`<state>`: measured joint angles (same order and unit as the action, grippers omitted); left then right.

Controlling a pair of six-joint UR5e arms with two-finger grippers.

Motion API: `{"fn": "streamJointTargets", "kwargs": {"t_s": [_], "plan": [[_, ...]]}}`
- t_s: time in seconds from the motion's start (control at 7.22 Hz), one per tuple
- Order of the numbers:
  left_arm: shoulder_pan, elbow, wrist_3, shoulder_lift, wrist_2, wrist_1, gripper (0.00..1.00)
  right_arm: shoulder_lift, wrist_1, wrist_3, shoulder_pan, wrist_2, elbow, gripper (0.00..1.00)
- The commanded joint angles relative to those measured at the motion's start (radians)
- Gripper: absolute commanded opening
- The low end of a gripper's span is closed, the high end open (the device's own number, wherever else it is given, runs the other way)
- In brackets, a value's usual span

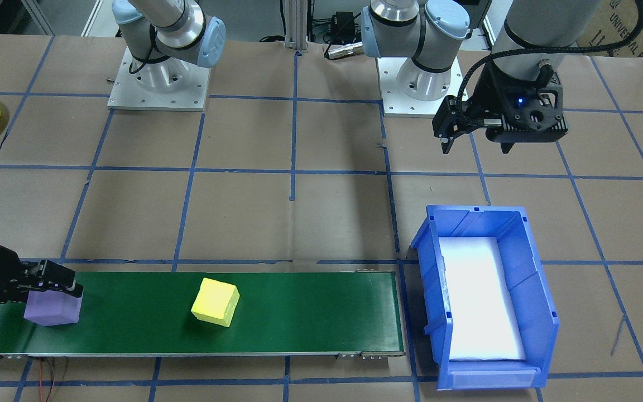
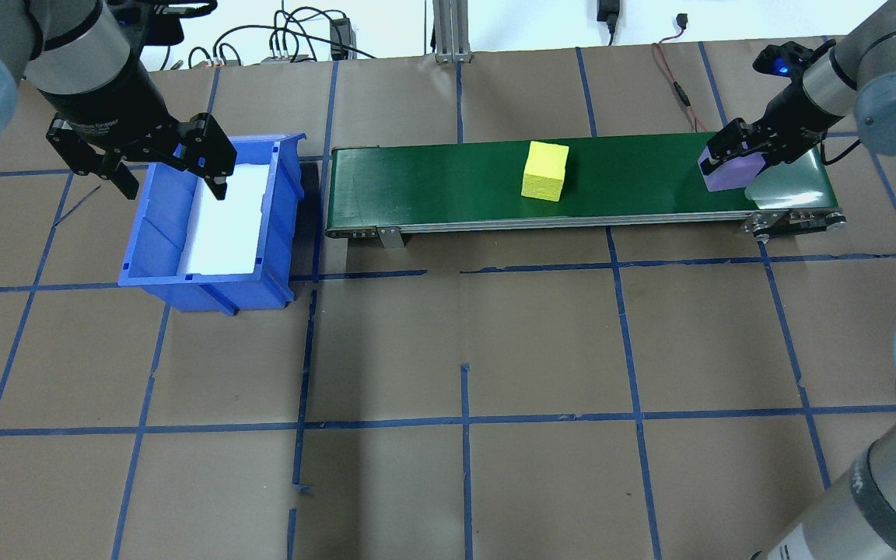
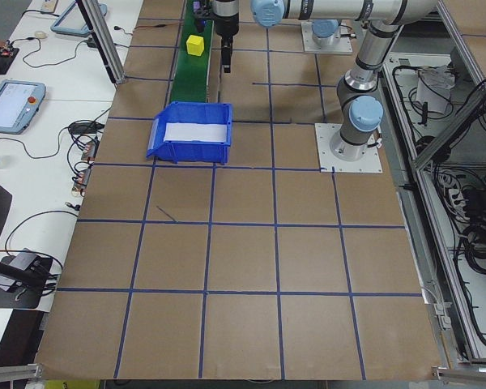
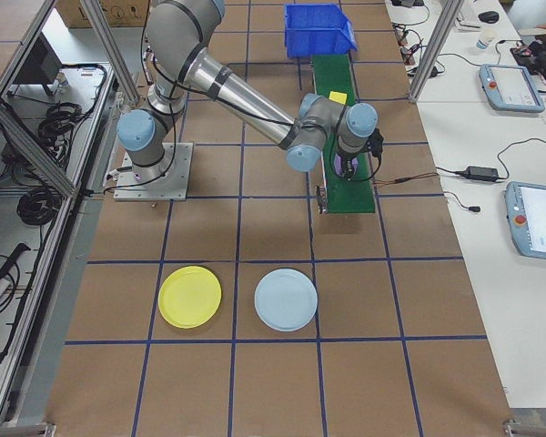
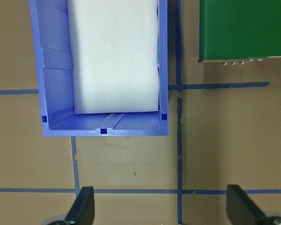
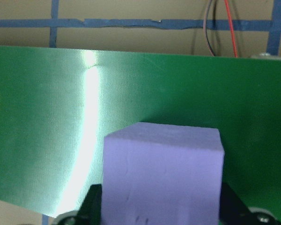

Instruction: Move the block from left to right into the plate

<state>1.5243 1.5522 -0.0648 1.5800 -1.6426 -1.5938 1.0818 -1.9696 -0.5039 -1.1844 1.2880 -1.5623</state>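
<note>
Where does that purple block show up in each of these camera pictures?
Front-facing: purple block, lower left, on the green belt.
Overhead, upper right, belt's end.
Left side: not discernible.
Right side: hidden behind the arm.
Left wrist: absent.
Right wrist, bottom centre.
Shared landmark: the green belt.

Bright, even overhead light throughout; a glare streak crosses the green conveyor belt point(image 6: 84, 117), and the bin's white liner point(image 1: 480, 296) looks washed out.
</note>
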Motion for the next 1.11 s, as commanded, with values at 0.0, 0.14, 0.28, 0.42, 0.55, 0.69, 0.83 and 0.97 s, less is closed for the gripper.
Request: {"fn": "streamJointTargets", "kwargs": {"t_s": [0.0, 0.14, 0.28, 0.42, 0.55, 0.69, 0.83, 0.97], "plan": [[0.000, 0.000, -0.003, 0.000, 0.000, 0.000, 1.00, 0.004, 0.000, 0.007, 0.000, 0.051, 0.005, 0.52], [-0.001, 0.000, -0.007, 0.000, -0.002, 0.000, 1.00, 0.010, 0.000, 0.025, 0.000, 0.100, 0.010, 0.39], [-0.001, 0.000, -0.007, 0.000, -0.002, 0.000, 1.00, 0.015, 0.000, 0.047, 0.002, 0.122, 0.016, 0.36], [0.000, 0.000, -0.007, 0.000, -0.002, 0.000, 1.00, 0.024, 0.000, 0.047, 0.008, 0.161, 0.025, 0.36], [0.000, 0.000, -0.007, 0.000, -0.002, 0.000, 1.00, 0.047, -0.002, 0.035, 0.035, 0.238, 0.022, 0.36], [0.000, 0.000, -0.007, 0.000, -0.002, 0.000, 1.00, 0.062, 0.000, 0.019, 0.108, 0.281, 0.019, 0.36], [0.000, 0.000, -0.007, 0.000, -0.002, 0.000, 1.00, 0.058, 0.000, -0.098, 0.191, 0.298, 0.007, 0.36], [0.000, 0.000, -0.007, 0.000, -0.002, 0.000, 1.00, 0.056, 0.002, -0.195, 0.279, 0.310, -0.002, 0.36]]}}
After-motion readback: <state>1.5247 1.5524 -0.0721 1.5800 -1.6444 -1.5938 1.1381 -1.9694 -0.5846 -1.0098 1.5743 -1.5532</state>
